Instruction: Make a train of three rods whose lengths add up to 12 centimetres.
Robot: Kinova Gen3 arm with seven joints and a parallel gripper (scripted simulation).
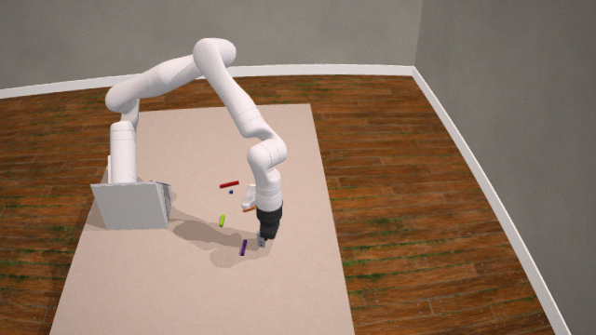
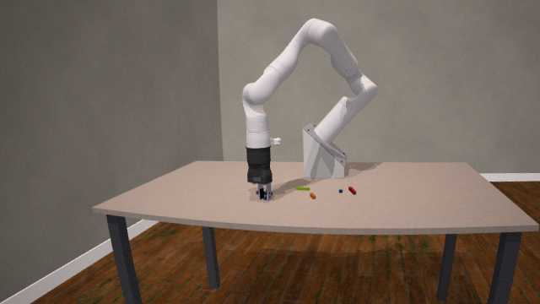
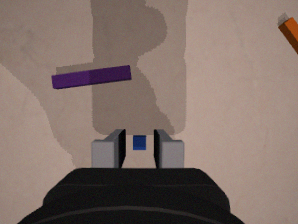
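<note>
My gripper (image 1: pixel 262 246) (image 2: pixel 265 198) (image 3: pixel 139 142) is open and points straight down. A small blue rod (image 3: pixel 139 142) shows between its fingers, with space on both sides. The purple rod (image 1: pixel 243 247) (image 3: pixel 91 77) lies flat beside the gripper, partly hidden by the fingers in the exterior view. The orange rod (image 1: pixel 250 209) (image 2: pixel 312 196) (image 3: pixel 290 30) is partly hidden by the arm in the top view. The lime rod (image 1: pixel 222 221) (image 2: pixel 302 188) lies nearer the base. A second blue rod (image 1: pixel 231 192) (image 2: pixel 341 191) lies near the red rod (image 1: pixel 229 184) (image 2: pixel 352 191).
All these rods lie apart on the beige table (image 1: pixel 186 288) (image 2: pixel 380 215). The arm's grey base block (image 1: pixel 132 207) (image 2: pixel 322 162) stands on the table beyond the lime rod. The arm's shadow falls over the purple rod and around the gripper.
</note>
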